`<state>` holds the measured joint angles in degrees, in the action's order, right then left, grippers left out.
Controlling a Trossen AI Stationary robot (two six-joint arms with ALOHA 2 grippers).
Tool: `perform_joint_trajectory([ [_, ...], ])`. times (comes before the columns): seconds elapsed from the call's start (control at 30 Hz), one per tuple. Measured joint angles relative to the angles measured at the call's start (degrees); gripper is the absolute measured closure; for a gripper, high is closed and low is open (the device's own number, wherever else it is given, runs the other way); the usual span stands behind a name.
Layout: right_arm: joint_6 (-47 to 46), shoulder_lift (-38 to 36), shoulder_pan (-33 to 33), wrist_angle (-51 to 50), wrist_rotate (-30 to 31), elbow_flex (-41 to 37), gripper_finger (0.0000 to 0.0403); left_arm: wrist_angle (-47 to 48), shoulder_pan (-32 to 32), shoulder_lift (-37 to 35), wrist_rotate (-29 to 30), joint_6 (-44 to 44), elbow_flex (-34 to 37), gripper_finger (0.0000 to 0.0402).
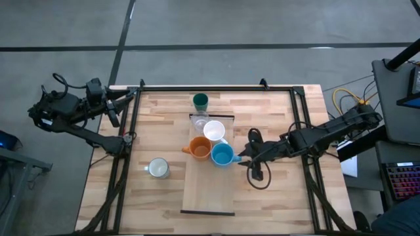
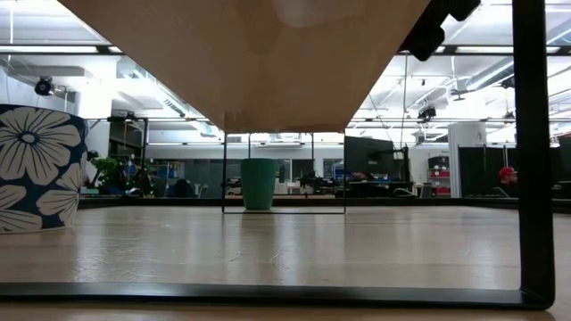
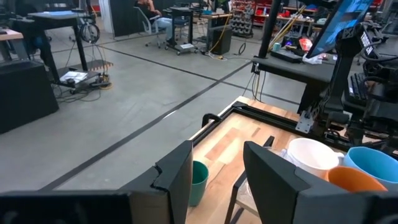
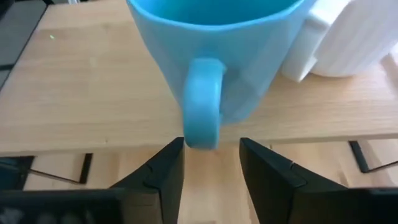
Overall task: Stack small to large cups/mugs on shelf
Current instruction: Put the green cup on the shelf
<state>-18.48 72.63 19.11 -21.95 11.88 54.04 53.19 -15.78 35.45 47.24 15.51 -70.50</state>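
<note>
Right gripper [image 4: 211, 165] sits low at the right edge of the shelf [image 1: 207, 193]. Its fingers [image 4: 163, 171] are spread apart with the handle of the light blue mug [image 4: 214, 46] just ahead of the gap, neither pad touching it. Nothing held. The mug stands upright on the shelf.

Judgement: this is the release of the light blue mug; placement looks done. Next move calls for backing the fingers straight away from the handle without catching it, then going for another cup.

Left gripper [image 3: 214, 177] waits off the far left corner of the worktop [image 1: 157, 124], fingers partly open, empty.

Beyond the right fingers, in the high view:
- orange mug [image 1: 199, 148] touching or just beside the blue one, on the side away from the fingers
- white mug [image 1: 214, 130] beyond the blue one, close against it
- clear glass [image 1: 199, 121] beyond those; hard to make out
- dark green cup [image 1: 200, 101] on the worktop past the shelf's far end, not yet on the shelf
- pale mug with a floral print [image 1: 158, 168] on the worktop well left of the shelf, also not yet placed

In the way: the four vessels on the shelf are bunched tight, so any sideways swing on retreat risks nudging the blue mug into its neighbours. Size order of the row cannot be judged from here.
</note>
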Motion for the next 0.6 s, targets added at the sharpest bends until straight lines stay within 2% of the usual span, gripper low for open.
perform_joint_trajectory([
  [0.17,2.73,-0.98,-0.55,-5.53,0.23,2.59,0.0251,0.0,-0.01,-0.06,-0.28,-2.62,0.0,0.0272],
  [0.27,3.1,-1.74,-1.16,-15.71,2.25,6.8,0.0253,0.05,0.0,-0.06,-1.22,-2.91,0.0,0.0272],
  [0.37,1.97,-2.21,-1.29,-29.7,7.72,12.4,0.0257,1.58,0.01,-0.25,-3.03,-4.53,0.0,0.0272],
  [0.47,-1.77,-2.5,-1.25,-42.96,14.36,17.98,0.0261,8.24,-0.01,-0.86,-7.26,-4.32,-0.04,0.0272],
  [0.6,-8.15,-3.12,-1.27,-54.98,22.53,24.07,0.0267,23.44,-0.01,-1.96,-14.48,6.34,-0.09,0.0272],
])
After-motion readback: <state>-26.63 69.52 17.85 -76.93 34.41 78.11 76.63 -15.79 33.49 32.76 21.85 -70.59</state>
